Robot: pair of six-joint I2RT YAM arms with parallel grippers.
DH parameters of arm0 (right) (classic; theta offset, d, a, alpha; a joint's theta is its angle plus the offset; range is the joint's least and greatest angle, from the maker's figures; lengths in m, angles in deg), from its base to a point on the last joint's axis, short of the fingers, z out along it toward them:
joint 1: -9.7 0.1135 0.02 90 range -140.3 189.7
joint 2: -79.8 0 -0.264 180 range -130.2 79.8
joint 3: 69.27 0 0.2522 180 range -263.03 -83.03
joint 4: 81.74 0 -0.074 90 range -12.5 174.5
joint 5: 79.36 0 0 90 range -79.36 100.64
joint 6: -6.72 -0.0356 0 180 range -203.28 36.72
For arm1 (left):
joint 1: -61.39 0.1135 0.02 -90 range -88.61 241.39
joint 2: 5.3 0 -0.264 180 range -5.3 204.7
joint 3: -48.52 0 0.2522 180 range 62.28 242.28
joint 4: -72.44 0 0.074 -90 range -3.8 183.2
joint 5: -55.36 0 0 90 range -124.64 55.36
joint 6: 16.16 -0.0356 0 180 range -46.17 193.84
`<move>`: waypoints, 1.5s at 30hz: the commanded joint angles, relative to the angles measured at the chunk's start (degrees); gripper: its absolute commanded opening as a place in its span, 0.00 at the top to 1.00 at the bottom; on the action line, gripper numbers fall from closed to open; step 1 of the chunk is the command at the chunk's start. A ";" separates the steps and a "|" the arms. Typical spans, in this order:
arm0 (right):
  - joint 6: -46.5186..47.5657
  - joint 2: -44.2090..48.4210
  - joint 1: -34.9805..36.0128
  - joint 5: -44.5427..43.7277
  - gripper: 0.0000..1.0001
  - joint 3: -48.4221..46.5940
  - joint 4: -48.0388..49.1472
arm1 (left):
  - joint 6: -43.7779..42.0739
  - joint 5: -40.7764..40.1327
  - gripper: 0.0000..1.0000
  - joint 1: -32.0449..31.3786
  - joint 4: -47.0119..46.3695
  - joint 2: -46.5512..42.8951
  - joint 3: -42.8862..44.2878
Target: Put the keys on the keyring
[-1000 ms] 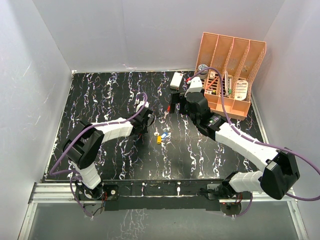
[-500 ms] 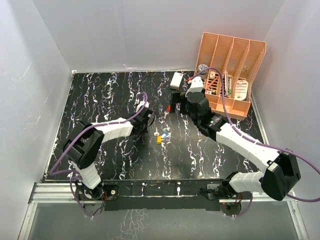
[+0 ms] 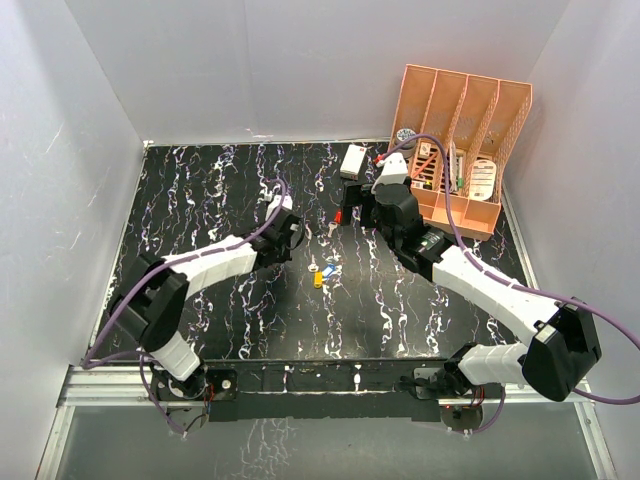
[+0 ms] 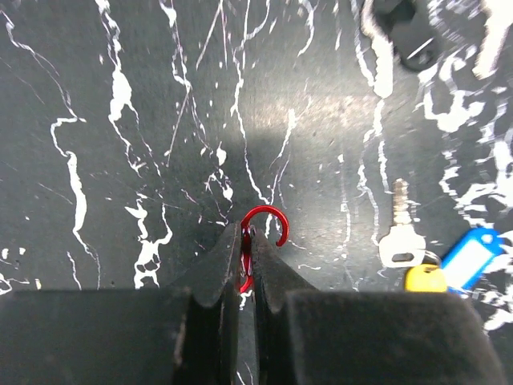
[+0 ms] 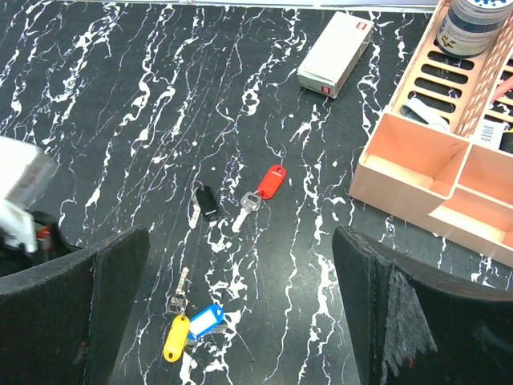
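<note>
- The left jaws are shut tight on the keyring (image 4: 265, 208), pinching its lower end so the curved red hook pokes out in front of the tips.
- I cannot tell whether the keyring hangs just above the worktop (image 3: 200, 190) or rests on it.
- The right jaws stand wide open with nothing in them, above the middle of the worktop and looking down on the loose keys.
- A red-tagged key (image 5: 265, 185) lies near a small black fob (image 5: 207, 200). Closer in, a yellow-tagged key (image 5: 175, 338) and a blue-tagged key (image 5: 204, 321) lie bunched together, just to the right of the held keyring.
- No key looks threaded, so the job seems to be at its start: ring secured, first key not yet picked up.
- The next move likely falls to the right arm (image 3: 470, 275): close on one key by its tag, leaving the hole free, then bring that hole to the hook's open end.
- That calls for fine alignment, since both the hole and the hook tip are small, and the left jaws must hold the ring steady.
- A peach desk organiser (image 3: 465, 205) stands at the far right. Its tall slots hold assorted small items I cannot identify, plus a dark-lidded jar (image 5: 479, 20); the low front compartment looks empty.
- A white box (image 5: 335, 54) lies beside the organiser.
</note>
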 commanded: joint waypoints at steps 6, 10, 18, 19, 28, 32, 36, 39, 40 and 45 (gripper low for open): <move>0.12 2.08 -0.57 -1.30 0.02 0.58 2.24 | -1.57 -0.25 1.00 -0.19 -4.31 -10.42 -2.04; 0.05 2.33 -0.58 -1.44 0.02 0.75 2.07 | -1.59 3.21 1.00 0.04 -8.15 -13.33 -4.08; 0.11 3.32 -0.75 -1.81 0.02 0.84 1.37 | 1.48 20.53 1.00 5.94 -18.86 -17.75 -8.42; 0.12 3.48 -0.82 -1.90 0.02 0.94 1.32 | 2.21 22.76 1.00 7.07 -20.13 -17.83 -8.92; 0.05 4.26 -1.19 -2.08 0.02 1.55 0.59 | 8.44 38.68 1.00 12.41 -31.86 -17.16 -12.87; 0.05 4.30 -1.33 -1.91 0.02 1.51 0.48 | 10.31 43.99 1.00 13.83 -35.07 -15.75 -13.25; -0.03 4.32 -1.41 -1.74 0.02 1.62 0.24 | 10.97 47.33 1.00 14.56 -37.75 -13.03 -13.45; -0.04 4.41 -1.50 -1.81 0.02 1.68 0.11 | 11.20 49.89 1.00 14.74 -40.91 -10.89 -13.92; -0.03 4.50 -1.57 -1.86 0.02 1.67 0.05 | 11.50 51.04 1.00 14.74 -41.91 -9.98 -14.01; -0.04 4.69 -1.75 -1.66 0.02 1.61 0.00 | 13.29 54.76 1.00 14.75 -46.13 -6.31 -14.53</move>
